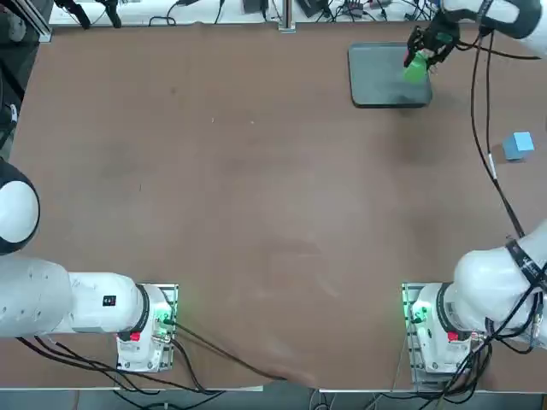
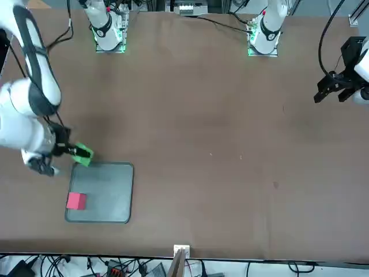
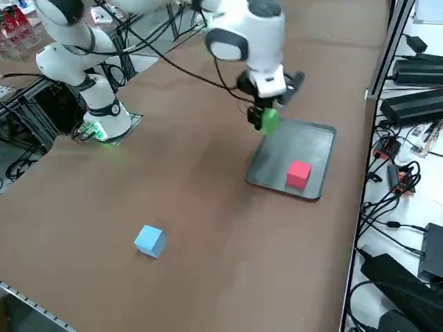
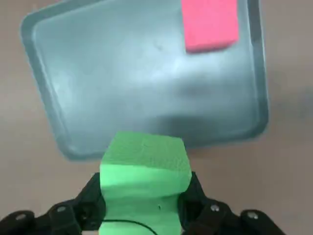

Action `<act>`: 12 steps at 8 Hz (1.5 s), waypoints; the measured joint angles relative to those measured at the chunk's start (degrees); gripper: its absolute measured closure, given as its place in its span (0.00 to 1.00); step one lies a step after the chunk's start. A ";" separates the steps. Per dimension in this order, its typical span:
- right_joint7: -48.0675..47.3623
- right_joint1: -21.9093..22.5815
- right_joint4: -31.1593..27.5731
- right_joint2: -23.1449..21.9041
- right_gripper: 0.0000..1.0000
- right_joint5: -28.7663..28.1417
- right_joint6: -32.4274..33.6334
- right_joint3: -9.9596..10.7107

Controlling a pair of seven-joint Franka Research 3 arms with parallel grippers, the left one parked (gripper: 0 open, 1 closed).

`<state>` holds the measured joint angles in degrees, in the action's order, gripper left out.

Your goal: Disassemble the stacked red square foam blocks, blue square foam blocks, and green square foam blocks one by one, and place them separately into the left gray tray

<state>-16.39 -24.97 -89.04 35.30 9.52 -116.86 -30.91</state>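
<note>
While the red block (image 3: 298,175) is borne by the gray tray (image 3: 284,164), the green block (image 4: 144,181) is held between the two fingers of the right gripper (image 4: 142,200), one pressed against each of two opposite sides. The block is gripped above the counter (image 3: 208,152), and in the top view it is seen over the tray's edge region on the side of the right arm (image 1: 504,19). In the wrist view, the green block is shown overlapping the tray's rim, with its near part framed by the black fingers and crossed by a thin dark line. The red block is set inside the tray, near one of its short sides in the right side view, and is kept apart from the green one. The blue block (image 3: 150,241) is placed directly on the counter, outside the tray and well apart from it, on the side nearer the right arm's base (image 1: 436,329). Dark cables (image 1: 489,128) are strung along the right arm, and in the top view they are seen passing between the tray and the blue block.
</note>
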 joint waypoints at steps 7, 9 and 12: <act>0.07 3.01 4.05 12.29 0.28 11.50 -8.23 0.25; 0.21 3.00 4.33 13.10 0.28 11.66 -10.25 0.40; 1.70 3.01 4.68 13.18 0.28 13.45 -10.32 0.92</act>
<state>-14.69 -21.96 -84.35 48.47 22.97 -127.18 -30.00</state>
